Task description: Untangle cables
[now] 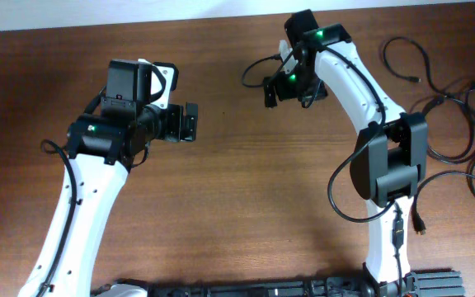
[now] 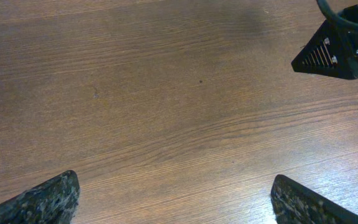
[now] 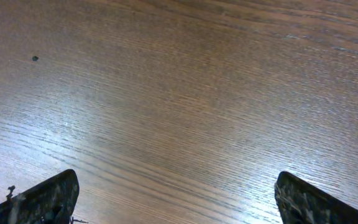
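Inspecting the bench (image 1: 246, 190), we are finding the left claw (image 2: 174, 182) and the right claw (image 3: 176, 183) both gaping wide, gripping nothing; the cables (image 1: 468, 103) are lying along its right edge.

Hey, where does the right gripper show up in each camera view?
Overhead: right gripper sits upper middle, above bare wood.
Left wrist: top right corner, partly cut off.
Right wrist: its own jaws fill both bottom corners, wide apart, nothing between.
Shared landmark: the brown wooden table.
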Motion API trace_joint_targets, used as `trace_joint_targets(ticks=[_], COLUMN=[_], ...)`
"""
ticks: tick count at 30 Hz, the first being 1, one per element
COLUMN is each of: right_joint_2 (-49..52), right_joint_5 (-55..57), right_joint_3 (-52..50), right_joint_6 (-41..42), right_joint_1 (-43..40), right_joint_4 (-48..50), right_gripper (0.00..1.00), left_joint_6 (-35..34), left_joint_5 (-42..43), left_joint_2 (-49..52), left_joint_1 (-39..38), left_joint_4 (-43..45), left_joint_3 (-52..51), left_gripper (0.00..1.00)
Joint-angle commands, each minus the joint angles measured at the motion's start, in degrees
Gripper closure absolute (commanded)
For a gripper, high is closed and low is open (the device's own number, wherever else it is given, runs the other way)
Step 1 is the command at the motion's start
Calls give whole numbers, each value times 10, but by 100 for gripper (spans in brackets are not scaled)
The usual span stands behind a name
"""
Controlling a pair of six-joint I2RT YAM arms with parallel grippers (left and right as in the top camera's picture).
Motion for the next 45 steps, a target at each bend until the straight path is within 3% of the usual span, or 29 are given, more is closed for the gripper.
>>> trace_joint_targets(ticks=[1, 24, 31, 37, 45], right_joint_2=[-18, -18, -18, -18, -18], right_joint_5=[13, 13, 14, 14, 14], right_joint_3=[9, 9, 10, 10, 9], right_joint_6=[-4, -4, -4, -4, -4], right_joint_1=[4, 3, 3, 3, 3], right_joint_4=[1, 1, 1, 1, 1], right_gripper=[1, 1, 1, 1, 1], left_joint_6=[11, 11, 10, 11, 4], left_joint_5=[-4, -5, -53, -55, -47], left_joint_2=[-9, -9, -21, -57, -171], left_joint_1=[3, 3, 3, 3, 8], left_joint_4=[1, 1, -10, 14, 211], left_joint_3=[5, 5, -12, -98, -317], left_gripper=[1, 1, 1, 1, 1])
